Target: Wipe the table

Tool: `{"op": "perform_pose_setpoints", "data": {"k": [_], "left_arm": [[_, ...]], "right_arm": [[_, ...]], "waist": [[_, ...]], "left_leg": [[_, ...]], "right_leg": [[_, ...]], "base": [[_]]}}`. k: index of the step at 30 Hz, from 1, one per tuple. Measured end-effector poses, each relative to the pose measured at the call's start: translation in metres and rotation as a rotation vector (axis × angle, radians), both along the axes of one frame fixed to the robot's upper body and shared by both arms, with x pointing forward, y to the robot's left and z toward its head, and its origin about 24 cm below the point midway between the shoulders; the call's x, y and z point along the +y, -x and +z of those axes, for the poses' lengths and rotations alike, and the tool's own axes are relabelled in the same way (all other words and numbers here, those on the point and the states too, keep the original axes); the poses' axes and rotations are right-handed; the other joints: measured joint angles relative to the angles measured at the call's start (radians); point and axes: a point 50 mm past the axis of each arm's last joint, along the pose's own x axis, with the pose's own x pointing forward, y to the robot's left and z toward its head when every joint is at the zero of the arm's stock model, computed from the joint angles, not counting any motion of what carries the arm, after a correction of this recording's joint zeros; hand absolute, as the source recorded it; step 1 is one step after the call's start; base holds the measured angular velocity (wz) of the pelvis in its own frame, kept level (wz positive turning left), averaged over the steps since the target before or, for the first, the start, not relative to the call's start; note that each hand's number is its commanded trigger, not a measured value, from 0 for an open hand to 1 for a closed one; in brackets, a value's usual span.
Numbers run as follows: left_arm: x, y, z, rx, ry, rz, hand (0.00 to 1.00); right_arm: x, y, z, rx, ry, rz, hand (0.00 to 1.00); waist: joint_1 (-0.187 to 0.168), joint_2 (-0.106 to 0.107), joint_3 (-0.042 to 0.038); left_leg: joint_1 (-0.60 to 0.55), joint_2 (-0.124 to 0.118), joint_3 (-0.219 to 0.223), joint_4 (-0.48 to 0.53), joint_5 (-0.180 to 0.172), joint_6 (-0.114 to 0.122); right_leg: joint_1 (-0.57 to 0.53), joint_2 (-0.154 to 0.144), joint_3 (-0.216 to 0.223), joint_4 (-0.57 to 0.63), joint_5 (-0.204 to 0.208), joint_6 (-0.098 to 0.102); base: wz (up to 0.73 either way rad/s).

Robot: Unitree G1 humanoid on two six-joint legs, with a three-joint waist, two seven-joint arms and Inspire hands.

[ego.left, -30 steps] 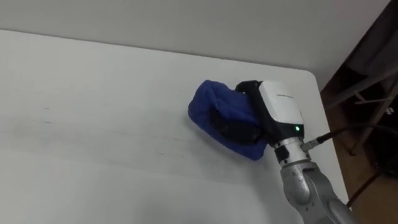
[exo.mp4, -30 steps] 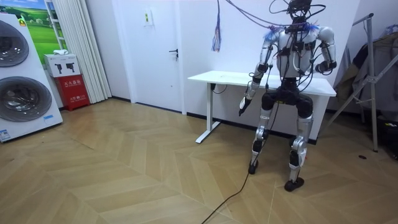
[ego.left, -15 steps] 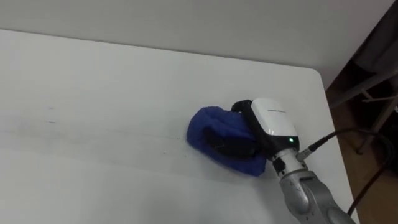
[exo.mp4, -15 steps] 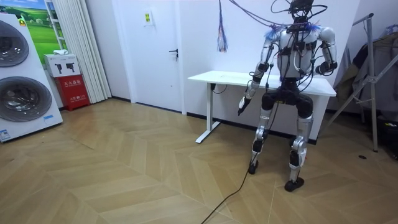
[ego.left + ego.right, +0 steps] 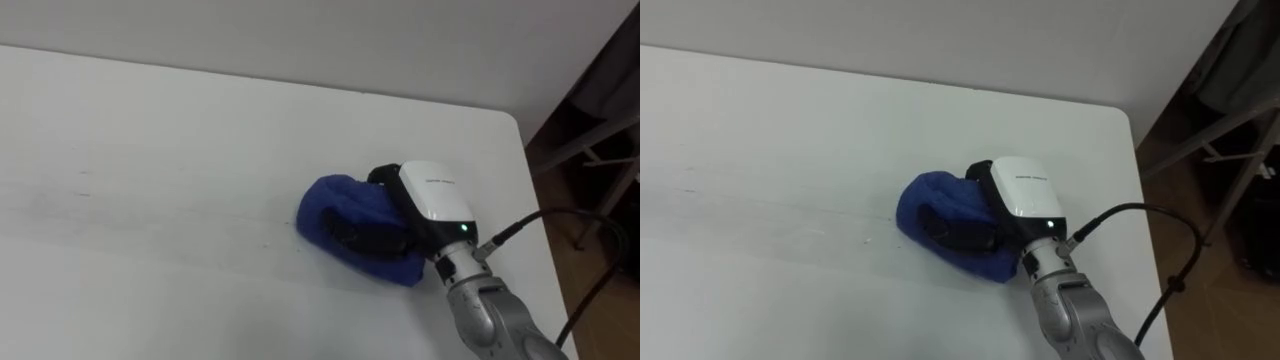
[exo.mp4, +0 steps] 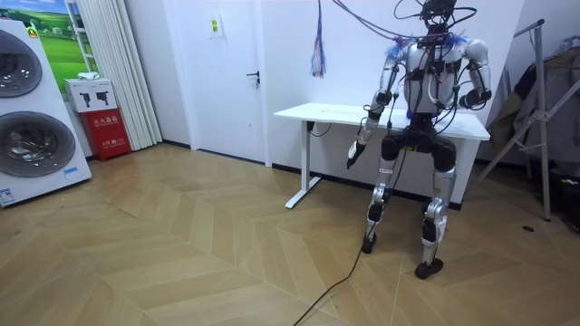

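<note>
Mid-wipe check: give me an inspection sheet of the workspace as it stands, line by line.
Surface: white table, with a few faint grey marks toward its left.
Job's things: blue cloth, bunched up, lying on the table near its right end.
Clutter: nothing seen.
Hands: right hand rests on the cloth with its fingers curled into it; left hand hangs beside the table in the room view.
Cables: only the robot's own.
Surroundings: washing machines and a door at the room view's left, a metal stand at its right, wooden floor.
</note>
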Motion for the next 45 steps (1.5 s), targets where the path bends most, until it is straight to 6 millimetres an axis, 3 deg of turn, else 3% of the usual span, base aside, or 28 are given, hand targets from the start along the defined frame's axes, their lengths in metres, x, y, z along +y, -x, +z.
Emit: {"op": "perform_pose_setpoints", "data": {"k": [4, 8, 9, 11, 12, 25, 26, 27, 45], "left_arm": [[0.0, 0.002, 0.0, -0.001, 0.0, 0.004, 0.0], [0.001, 0.0, 0.001, -0.01, -0.002, 0.004, 0.0], [0.002, 0.001, 0.001, -0.012, -0.005, 0.004, 0.0], [0.002, 0.0, 0.002, -0.023, -0.009, 0.001, 0.0], [0.002, -0.001, 0.002, -0.032, -0.01, -0.001, 0.0], [0.003, -0.005, 0.003, -0.054, -0.014, -0.006, 0.0], [0.003, -0.005, 0.003, -0.054, -0.014, -0.006, 0.0], [0.002, -0.005, 0.003, -0.054, -0.014, -0.007, 0.0], [0.002, -0.004, 0.003, -0.052, 0.001, -0.014, 0.0]], "right_arm": [[-0.005, 0.0, 0.006, -0.028, 0.002, -0.002, 0.0], [-0.017, -0.004, 0.023, -0.131, -0.037, -0.052, 0.0], [-0.021, -0.004, 0.024, -0.147, -0.042, -0.069, 0.23], [-0.025, -0.004, 0.025, -0.158, -0.047, -0.084, 0.9], [-0.027, -0.004, 0.026, -0.163, -0.048, -0.089, 1.0], [-0.029, -0.003, 0.028, -0.184, -0.056, -0.075, 1.0], [-0.029, -0.002, 0.028, -0.183, -0.057, -0.074, 0.64], [-0.029, -0.002, 0.028, -0.182, -0.058, -0.073, 0.0], [-0.03, 0.007, 0.018, -0.128, -0.062, -0.079, 0.0]], "waist": [[-0.009, -0.004, -0.0033], [-0.023, 0.0, -0.0004], [-0.026, 0.002, 0.0002], [-0.032, 0.003, -0.0003], [-0.035, 0.004, 0.0001], [-0.052, 0.008, -0.0022], [-0.052, 0.008, -0.0022], [-0.052, 0.008, -0.0025], [-0.047, 0.011, -0.0021]], "left_leg": [[-0.016, -0.001, -0.013, 0.007, 0.0, 0.0], [-0.015, -0.003, -0.021, 0.018, 0.0, 0.001], [-0.014, -0.004, -0.021, 0.019, 0.0, 0.001], [-0.014, -0.004, -0.022, 0.019, -0.001, 0.001], [-0.014, -0.004, -0.022, 0.019, -0.001, 0.001], [-0.011, -0.004, -0.02, 0.024, -0.001, 0.001], [-0.011, -0.004, -0.02, 0.023, -0.001, 0.001], [-0.01, -0.004, -0.02, 0.023, -0.001, 0.001], [0.004, -0.004, -0.02, 0.009, -0.001, 0.001]], "right_leg": [[-0.004, 0.0, -0.015, 0.0, 0.0, 0.0], [0.001, -0.003, -0.025, 0.002, 0.0, 0.0], [0.006, -0.004, -0.026, 0.002, 0.0, 0.0], [0.009, -0.004, -0.028, 0.002, 0.0, 0.0], [0.009, -0.004, -0.028, 0.002, 0.0, 0.0], [0.011, -0.004, -0.025, 0.002, 0.0, 0.0], [0.011, -0.004, -0.025, 0.002, 0.0, 0.0], [0.011, -0.004, -0.025, 0.002, 0.0, 0.0], [0.02, -0.004, -0.024, 0.002, 0.0, 0.001]], "base": [[0.1], [0.07], [0.0], [0.0], [0.0], [0.0], [0.0], [0.0], [0.0]]}}
